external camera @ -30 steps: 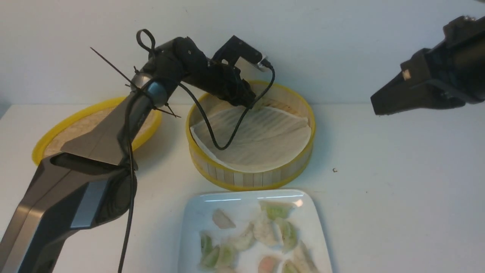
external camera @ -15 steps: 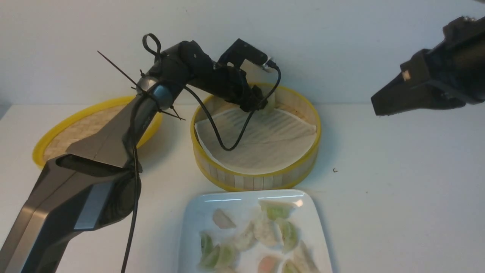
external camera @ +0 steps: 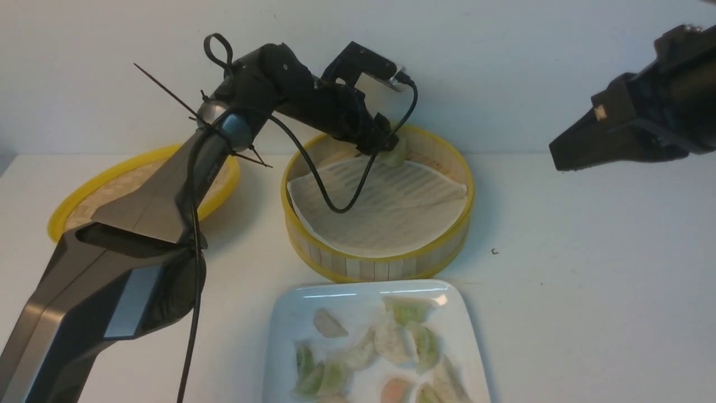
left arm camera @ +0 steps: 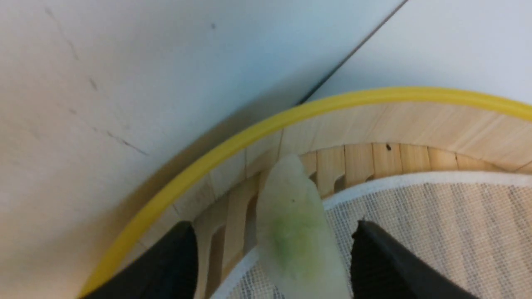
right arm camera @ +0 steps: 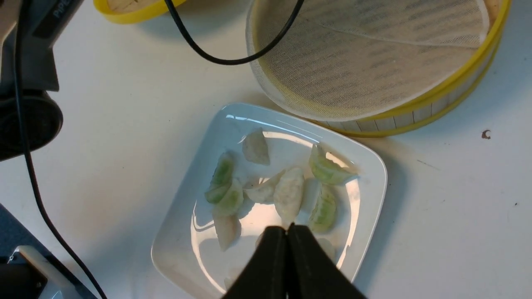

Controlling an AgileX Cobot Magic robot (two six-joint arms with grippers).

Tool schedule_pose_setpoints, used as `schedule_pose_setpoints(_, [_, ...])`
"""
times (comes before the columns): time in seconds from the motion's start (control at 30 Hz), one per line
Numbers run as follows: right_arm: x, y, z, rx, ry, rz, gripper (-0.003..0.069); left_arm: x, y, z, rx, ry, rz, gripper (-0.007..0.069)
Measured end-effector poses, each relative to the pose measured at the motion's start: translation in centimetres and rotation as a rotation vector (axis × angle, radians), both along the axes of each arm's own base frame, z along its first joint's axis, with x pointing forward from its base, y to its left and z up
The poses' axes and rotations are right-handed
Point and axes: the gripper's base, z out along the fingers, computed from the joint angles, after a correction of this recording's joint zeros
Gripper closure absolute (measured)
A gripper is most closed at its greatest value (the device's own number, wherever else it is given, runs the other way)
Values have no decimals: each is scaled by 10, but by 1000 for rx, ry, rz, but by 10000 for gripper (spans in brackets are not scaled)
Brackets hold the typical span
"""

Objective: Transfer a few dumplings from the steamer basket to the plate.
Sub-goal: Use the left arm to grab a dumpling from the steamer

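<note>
Left wrist view, lower centre: a dumpling (left arm camera: 291, 216) stands inside the wide-open left gripper (left arm camera: 272, 232), touching neither side, long axis toward the steamer basket (left arm camera: 232, 145) wall; the right gripper (right arm camera: 286, 228), closed, is well apart.

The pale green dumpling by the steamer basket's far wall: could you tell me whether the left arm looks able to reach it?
Probably yes. The left gripper has its open jaws either side of the dumpling, with nothing between; only the steamer basket wall close behind might crowd the fingers.
</note>
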Motion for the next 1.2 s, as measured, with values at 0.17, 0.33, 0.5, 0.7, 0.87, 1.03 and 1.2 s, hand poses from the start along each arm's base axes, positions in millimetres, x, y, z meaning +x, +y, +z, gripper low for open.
schedule_pose_setpoints(0.17, [0, 0, 0, 5, 9, -10, 673, -2, 0, -8, 40, 13, -45, 176])
schedule_pose_setpoints(0.33, [0, 0, 0, 9, 14, -16, 673, -2, 0, -8, 85, -45, -107, 176])
schedule_pose_setpoints(0.5, [0, 0, 0, 14, 21, -26, 673, -2, 0, -13, 136, -106, -181, 176])
schedule_pose_setpoints(0.7, [0, 0, 0, 27, 38, -48, 673, 1, -2, -31, 170, -170, -250, 176])
schedule_pose_setpoints(0.87, [0, 0, 0, 34, 48, -61, 673, 6, -4, -36, 142, -208, -222, 177])
schedule_pose_setpoints(1.03, [0, 0, 0, 40, 57, -73, 673, 8, -4, -37, 118, -219, -203, 294])
schedule_pose_setpoints(1.2, [0, 0, 0, 36, 57, -74, 672, 5, -8, -38, 88, -195, -218, 465])
